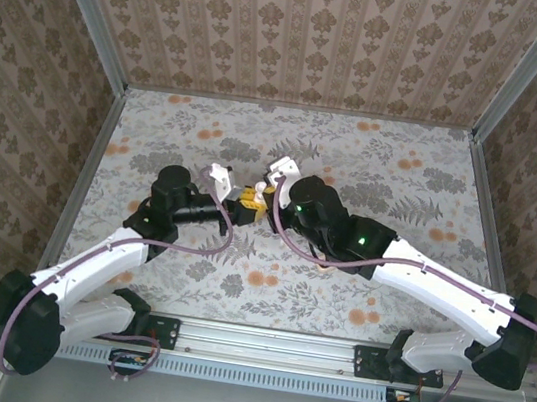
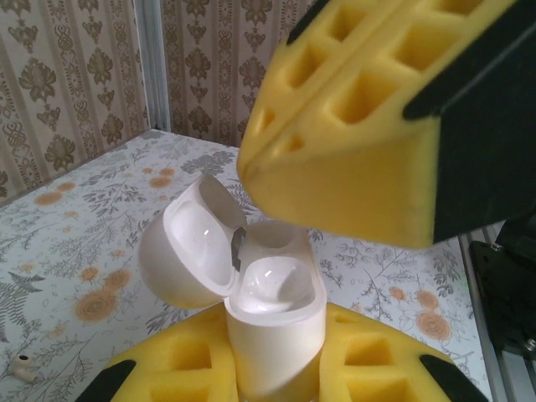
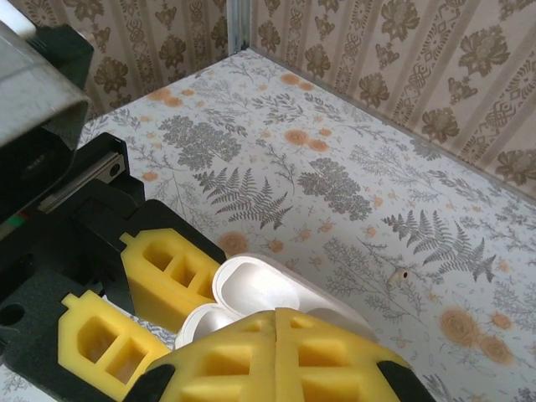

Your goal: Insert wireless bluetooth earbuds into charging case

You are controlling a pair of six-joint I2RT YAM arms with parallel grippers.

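Two white-and-black robot arms meet near the middle of a floral-print surface (image 1: 383, 178) boxed in by patterned wallpaper walls. The left arm (image 1: 97, 266) reaches in from the near left and the right arm (image 1: 438, 282) from the near right.

The left fingers (image 2: 167, 368), padded in yellow foam, are clamped on the lower half of the small white glossy charging case (image 2: 276, 310). The case stands upright between them above the middle of the surface, with its rounded hinged lid (image 2: 188, 251) swung open. The right fingers (image 2: 352, 167), padded in the same yellow foam, are pressed together with their tips just above the open case. Whether anything is pinched between them cannot be told.

In the right wrist view the case's white rim sits just beyond the closed pads. One tiny white earbud (image 2: 21, 367) lies on the surface, well apart from the case.
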